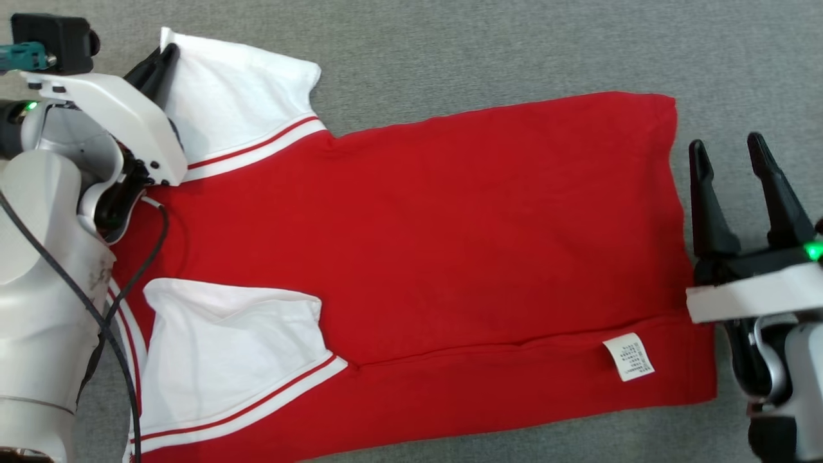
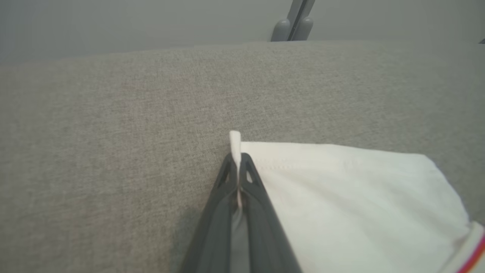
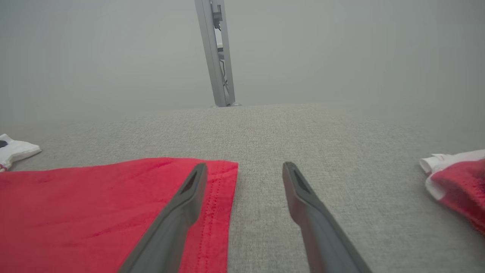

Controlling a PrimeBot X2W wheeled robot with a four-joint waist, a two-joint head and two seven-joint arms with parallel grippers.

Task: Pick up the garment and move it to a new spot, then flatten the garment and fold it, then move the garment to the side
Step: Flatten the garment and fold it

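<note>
A red garment (image 1: 450, 244) with white sleeves is laid out flat on a grey fabric-covered surface (image 1: 514, 45), with its collar end towards the robot's left and its hem towards the right. Both sleeves are trimmed with red and white stripes. The far sleeve (image 1: 244, 96) is spread away from the body of the garment, and the near sleeve (image 1: 225, 347) is folded in over the red cloth. A white care label (image 1: 629, 357) is seen near the hem, on the near strip of red cloth.

The left claw (image 1: 168, 54) is pressed together on the outer corner of the far sleeve. In the left wrist view a small tip of white cloth is seen pinched between the fingers of the left claw (image 2: 238, 157), just above the surface.

The right claw (image 1: 726, 145) is held spread beside the hem, with nothing in it. In the right wrist view one finger of the right claw (image 3: 245, 166) is seen over the stitched red hem and the other over bare surface; whether either touches cannot be told. A metal post (image 3: 218, 57) is seen beyond the surface, and a bunched red and white cloth (image 3: 458, 178) at that view's right edge.
</note>
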